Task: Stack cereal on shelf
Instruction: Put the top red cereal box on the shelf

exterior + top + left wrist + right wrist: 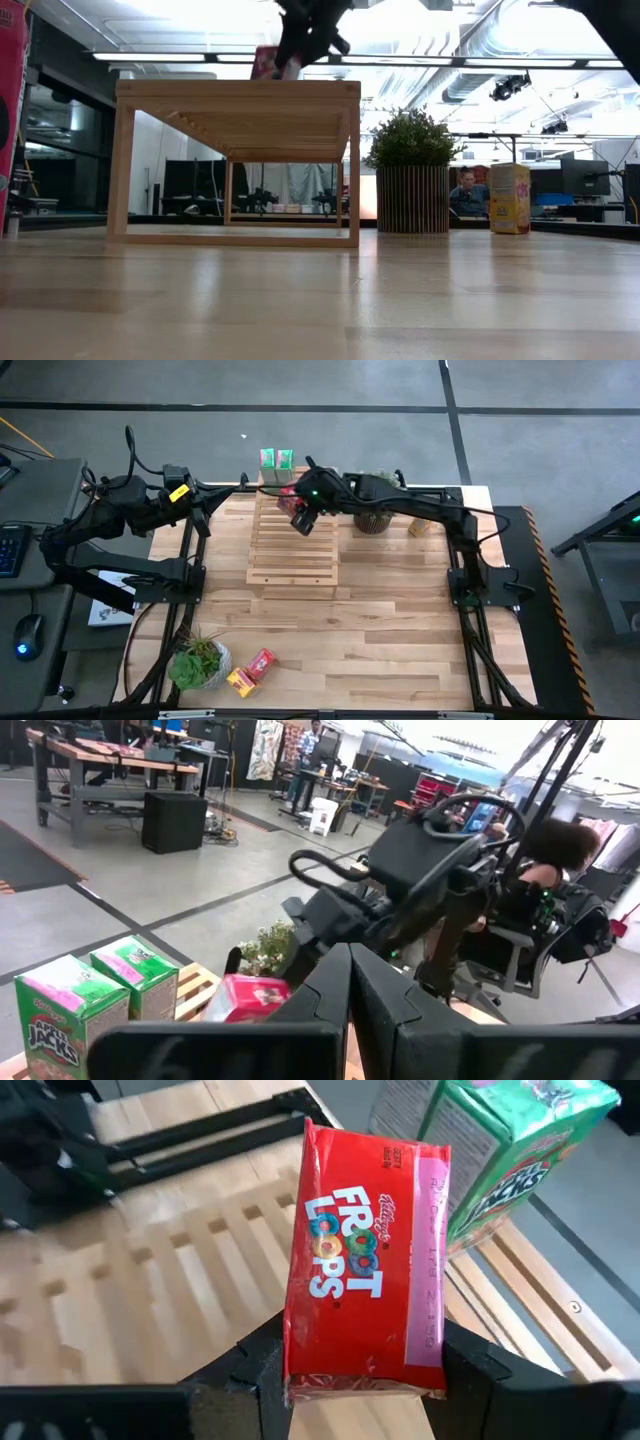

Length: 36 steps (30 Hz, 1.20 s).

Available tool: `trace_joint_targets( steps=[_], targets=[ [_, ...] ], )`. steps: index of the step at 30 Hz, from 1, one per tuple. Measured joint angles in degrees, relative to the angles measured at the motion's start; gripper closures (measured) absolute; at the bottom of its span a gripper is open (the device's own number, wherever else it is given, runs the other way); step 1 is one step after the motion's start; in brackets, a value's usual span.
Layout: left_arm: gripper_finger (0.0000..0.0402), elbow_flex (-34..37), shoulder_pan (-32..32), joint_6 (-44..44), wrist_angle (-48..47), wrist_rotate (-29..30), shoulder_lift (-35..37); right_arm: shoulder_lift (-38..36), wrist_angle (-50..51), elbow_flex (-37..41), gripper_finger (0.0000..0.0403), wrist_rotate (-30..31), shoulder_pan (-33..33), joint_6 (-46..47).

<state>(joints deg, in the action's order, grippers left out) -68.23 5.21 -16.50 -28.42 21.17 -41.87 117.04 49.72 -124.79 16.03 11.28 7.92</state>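
1. Currently a red box is gripped between the right gripper's fingers, held over the rack at upper centre of the high view.
2. Two green boxes are stood at the rack's upper edge.
3. Next, lowering beside them and release is judged needed.
4. Left gripper is parked shut, upper left, empty.

The plank worktop carries the slatted shelf beneath the right jaws, two potted plants, a yellow cereal box, and red and yellow boxes beside one of the plants.
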Motion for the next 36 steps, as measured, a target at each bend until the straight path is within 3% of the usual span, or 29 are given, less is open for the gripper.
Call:
trace_joint_targets(
  steps=[9, 15, 28, 36],
  targets=[
    [0.0402, 0.00, -0.01, -1.34, 0.00, 0.02, -0.01, 0.43, -0.25, 0.00, 0.0240, -0.32, 2.94, -0.91],
    [0.0402, 0.00, -0.01, -1.34, 0.00, 0.01, -0.01, 0.43, -1.08, 0.00, 0.0238, -8.13, 4.61, -1.01],
    [0.0402, 0.00, -0.02, -1.34, 0.00, 0.02, 0.00, 0.43, -4.62, 0.00, 0.0183, -8.26, 4.60, -2.42],
    [0.0402, 0.00, -0.02, -1.34, 0.00, 0.02, -0.02, 0.41, -9.63, 0.00, 0.0179, -9.09, 4.60, -2.42]
  ],
)
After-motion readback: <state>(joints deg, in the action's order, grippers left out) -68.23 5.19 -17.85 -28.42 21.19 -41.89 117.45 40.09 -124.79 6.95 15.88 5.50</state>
